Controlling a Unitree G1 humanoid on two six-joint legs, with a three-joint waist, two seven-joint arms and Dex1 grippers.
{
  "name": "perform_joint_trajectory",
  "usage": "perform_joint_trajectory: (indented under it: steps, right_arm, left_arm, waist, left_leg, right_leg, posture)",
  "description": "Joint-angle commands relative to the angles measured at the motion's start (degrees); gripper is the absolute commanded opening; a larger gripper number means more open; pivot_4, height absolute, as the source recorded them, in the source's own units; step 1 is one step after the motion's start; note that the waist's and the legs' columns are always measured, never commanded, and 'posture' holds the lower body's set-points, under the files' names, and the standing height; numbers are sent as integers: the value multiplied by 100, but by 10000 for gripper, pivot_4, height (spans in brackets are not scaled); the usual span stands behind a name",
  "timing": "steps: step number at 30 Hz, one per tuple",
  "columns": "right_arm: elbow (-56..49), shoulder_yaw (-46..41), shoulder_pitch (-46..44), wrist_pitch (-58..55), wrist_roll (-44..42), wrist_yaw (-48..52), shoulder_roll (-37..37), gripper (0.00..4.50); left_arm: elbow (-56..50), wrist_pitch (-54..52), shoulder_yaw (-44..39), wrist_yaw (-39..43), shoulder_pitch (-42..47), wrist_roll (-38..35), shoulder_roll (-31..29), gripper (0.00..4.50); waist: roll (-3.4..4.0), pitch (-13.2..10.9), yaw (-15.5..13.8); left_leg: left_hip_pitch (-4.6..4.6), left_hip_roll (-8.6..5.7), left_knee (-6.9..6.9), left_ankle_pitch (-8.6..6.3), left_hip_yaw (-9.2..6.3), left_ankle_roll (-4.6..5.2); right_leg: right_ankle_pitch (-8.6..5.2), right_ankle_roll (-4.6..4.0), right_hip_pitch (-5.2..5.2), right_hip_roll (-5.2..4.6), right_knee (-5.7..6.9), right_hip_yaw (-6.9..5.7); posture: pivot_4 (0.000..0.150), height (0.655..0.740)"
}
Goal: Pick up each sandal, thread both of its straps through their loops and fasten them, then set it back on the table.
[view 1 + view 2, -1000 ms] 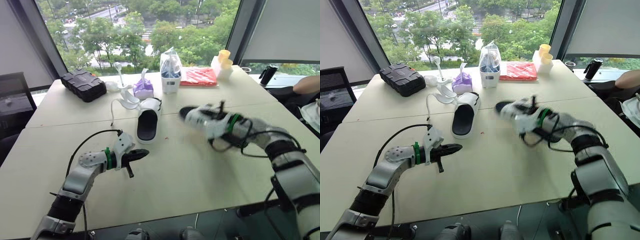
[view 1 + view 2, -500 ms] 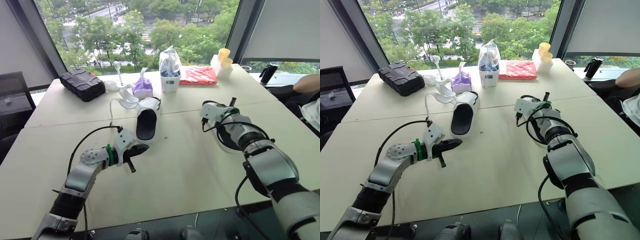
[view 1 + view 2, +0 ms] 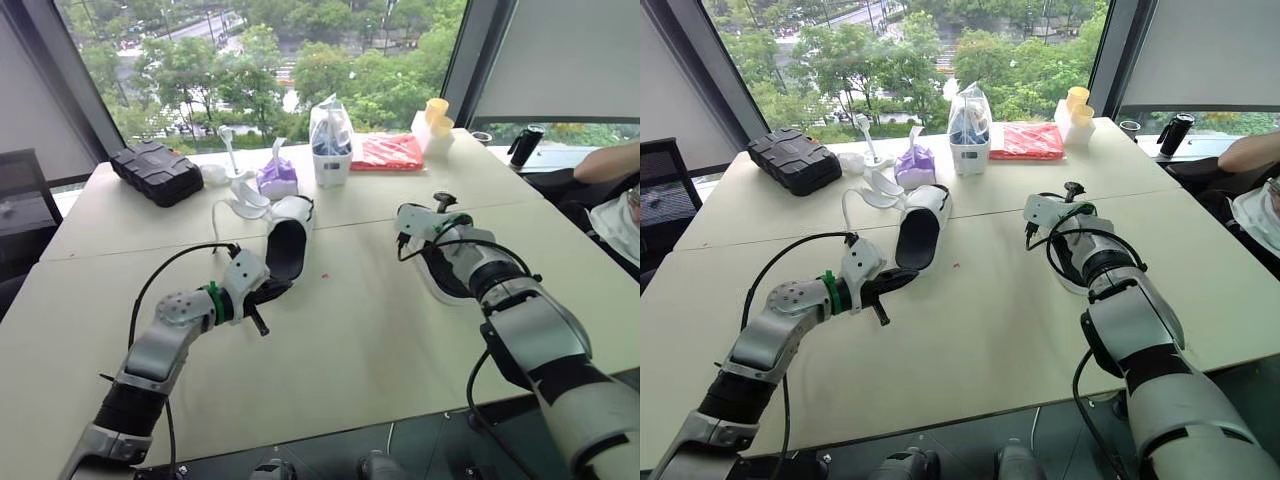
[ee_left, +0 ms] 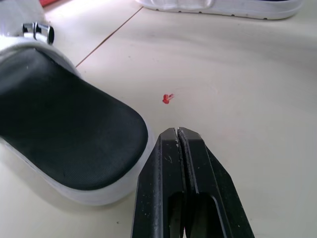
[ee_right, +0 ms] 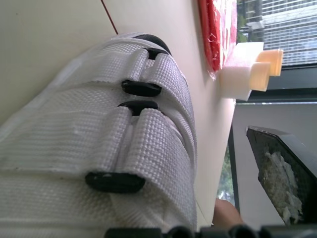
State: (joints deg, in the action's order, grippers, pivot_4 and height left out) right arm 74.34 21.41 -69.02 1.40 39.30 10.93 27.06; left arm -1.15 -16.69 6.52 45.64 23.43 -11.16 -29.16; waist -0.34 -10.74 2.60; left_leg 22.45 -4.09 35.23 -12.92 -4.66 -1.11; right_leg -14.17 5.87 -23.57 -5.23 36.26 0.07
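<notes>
The sandal (image 3: 285, 248) with the black footbed is lying near the middle of the worktop (image 3: 370, 350), its white straps hanging loose at the far end. The left gripper (image 3: 280, 290) is hovering just beside its near end, fingers (image 4: 166, 163) pressed together on nothing. The second sandal (image 5: 99, 134) is lying to the right, both straps running through their black loops, under the right gripper (image 3: 425, 218); that one is open.

I've got the white sandal (image 5: 114, 144) close in front of my right pincer (image 3: 1065, 200), both straps through their black loops (image 5: 141, 88). Red packet (image 5: 218, 29) and cream blocks (image 5: 250, 69) lie beyond it.
</notes>
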Motion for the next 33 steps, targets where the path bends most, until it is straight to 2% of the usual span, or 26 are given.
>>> perform_joint_trajectory:
  steps: [1, 2, 4, 8, 11, 15, 20, 23, 30, 33]
  right_arm:
    - [-681, -137, 550, 59, -404, 859, 236, 44695]
    - [-1084, -194, 771, -4, -520, 1091, 361, 44695]
    - [-2530, -500, 1568, -412, -991, 1823, 654, 44695]
    - [-5785, -1022, 3262, -2004, -1666, 3202, 1175, 44695]
    - [-7527, -1382, 4090, -3047, -1993, 3815, 1534, 44695]
    - [-9249, -2021, 4637, -4409, -2728, 4461, 1778, 44695]
    - [-10428, -2840, 4917, -5349, -3938, 4938, 1814, 44695]
    - [-10769, -3314, 4912, -5643, -4555, 4876, 1616, 45000]
    - [-11025, -3205, 4991, -5800, -4936, 4166, 1506, 45000]
    - [-11183, -3167, 5088, -5863, -5037, 3880, 1497, 45000]
  left_arm:
    - [85, 345, 3, 102, 262, 117, -43, 0]
    - [186, 426, -2, 122, 343, 137, -27, 0]
    - [644, 775, -2, 38, 670, 276, 52, 0]
    - [1594, 1527, 92, 75, 1188, 558, 91, 0]
    - [2268, 2105, 196, -56, 1458, 889, 119, 0]
    - [2943, 2676, 195, -489, 1810, 1251, 248, 0]
    - [3574, 3102, 316, -933, 2220, 1724, 318, 0]
    - [3842, 3130, 348, -818, 2476, 1692, 457, 8692]
    - [5229, 3660, 813, -1692, 3568, 2675, 675, 43590]
    - [5988, 3736, 1170, -2472, 4061, 3290, 888, 44500]
  waist:
    - [-4, 2, -9]
    - [-6, 4, -23]
    - [-16, 10, -52]
    - [-29, 22, -144]
    - [-36, 25, -149]
    - [-42, 21, -173]
    - [-38, 10, -216]
    - [-41, 10, -240]
    - [-46, 7, -347]
    - [-47, 6, -354]
  left_leg:
    - [-3, 0, 1, 0, -1, 1]
    - [-3, 0, 2, -1, -1, 1]
    - [-4, -1, 8, -1, -9, 1]
    - [-6, 2, 15, -5, -17, 7]
    - [-7, 4, 16, -7, -14, 9]
    - [-4, 6, 28, -7, -14, 10]
    - [43, 3, 86, -20, -19, 30]
    - [58, -7, 101, -26, -18, 40]
    - [88, -9, 111, -27, -18, 43]
    - [91, -15, 113, -28, -16, 45]
  right_leg:
    - [0, 0, 5, 0, -1, -1]
    - [0, 0, 7, 0, -2, -1]
    - [0, 0, 15, 0, -4, -9]
    - [-1, 2, 25, 0, -7, -19]
    - [-1, 3, 25, 1, -8, -18]
    - [-1, 3, 25, 1, -7, -18]
    - [1, 7, 13, -1, -7, -23]
    - [12, 26, 12, -11, -17, -24]
    - [15, 31, -15, -14, -13, -28]
    - [20, 40, -15, -17, -14, -29]
  posture:
    - [1500, 7400]
    - [1500, 7400]
    - [1500, 7400]
    - [1500, 7400]
    - [1500, 7400]
    - [1500, 7400]
    - [1500, 7400]
    - [1500, 7400]
    - [1500, 7400]
    - [1500, 7400]
